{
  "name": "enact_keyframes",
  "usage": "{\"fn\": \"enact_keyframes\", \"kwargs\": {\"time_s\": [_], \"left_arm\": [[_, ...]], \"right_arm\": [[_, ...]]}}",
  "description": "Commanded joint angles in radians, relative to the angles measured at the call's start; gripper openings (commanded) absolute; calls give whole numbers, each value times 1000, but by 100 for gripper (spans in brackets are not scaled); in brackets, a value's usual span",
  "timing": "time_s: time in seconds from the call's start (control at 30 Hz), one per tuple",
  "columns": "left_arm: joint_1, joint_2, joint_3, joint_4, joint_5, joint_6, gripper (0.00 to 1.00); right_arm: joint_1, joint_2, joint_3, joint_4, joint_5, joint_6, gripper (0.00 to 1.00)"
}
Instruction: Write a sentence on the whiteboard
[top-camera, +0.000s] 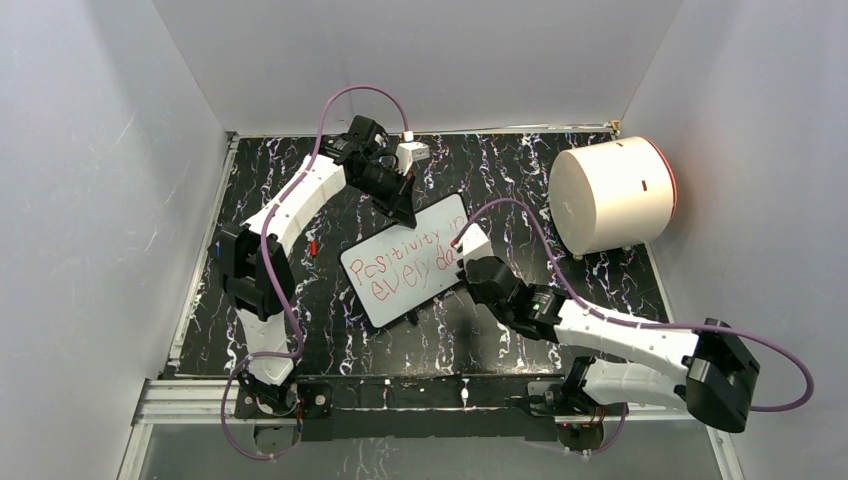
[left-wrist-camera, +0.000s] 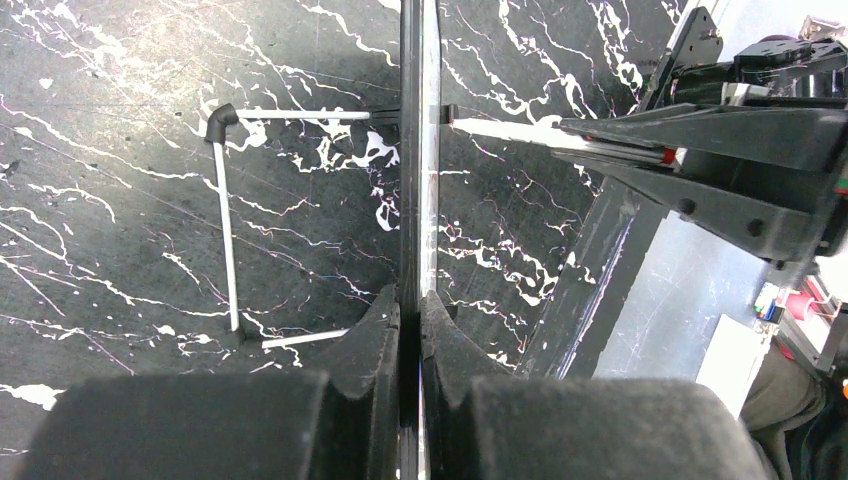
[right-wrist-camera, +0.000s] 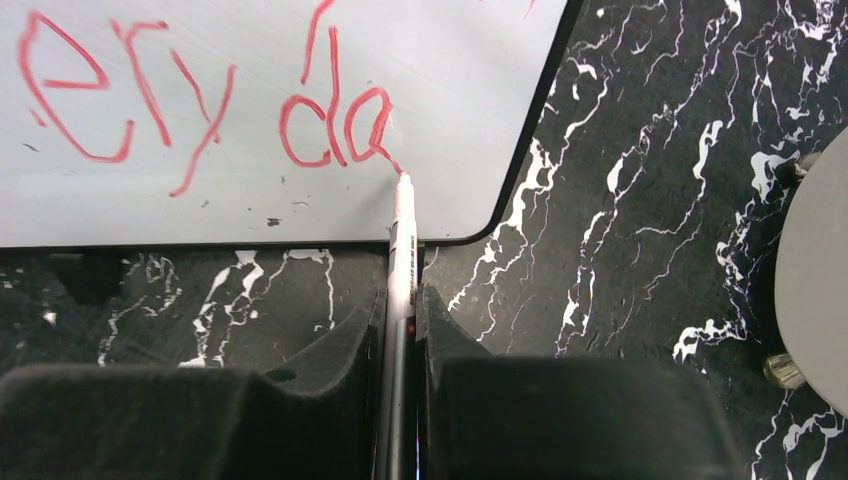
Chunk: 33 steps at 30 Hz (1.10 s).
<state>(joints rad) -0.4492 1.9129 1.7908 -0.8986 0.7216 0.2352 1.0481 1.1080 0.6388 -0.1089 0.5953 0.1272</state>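
The whiteboard (top-camera: 410, 262) lies tilted at the middle of the table, with red words "Positivity" over "every da" (top-camera: 405, 270). My left gripper (top-camera: 402, 207) is shut on the board's far edge; the left wrist view shows the board edge-on (left-wrist-camera: 420, 150) between the fingers. My right gripper (top-camera: 470, 262) is shut on a white marker (right-wrist-camera: 402, 250). The marker tip touches the board (right-wrist-camera: 250, 200) just after the red "da" (right-wrist-camera: 335, 125), near the board's lower right corner.
A big white cylinder (top-camera: 610, 195) lies on its side at the back right. A small red marker cap (top-camera: 313, 247) lies left of the board. The black marbled table (top-camera: 520, 170) is walled by white panels. The board's white wire stand (left-wrist-camera: 228, 210) shows underneath.
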Motion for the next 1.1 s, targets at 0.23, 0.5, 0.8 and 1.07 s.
{"fn": "enact_keyframes", "kwargs": {"time_s": [0.23,0.5,0.8,1.07], "left_arm": [[-34,29,-5,-69,-94,42,0],[-34,31,-4,-69,-89,45,0],[-34,38,-2,-71,-86,45,0],[-34,35,-7,-72,-82,48,0]], "right_arm": [[-5,-70,3,101,26,-12,0],[-11,-47,0,170,41,-11,0],[-28,-15,2,192,25,-8,0],[-36,3,-8,208,15,-6,0]]}}
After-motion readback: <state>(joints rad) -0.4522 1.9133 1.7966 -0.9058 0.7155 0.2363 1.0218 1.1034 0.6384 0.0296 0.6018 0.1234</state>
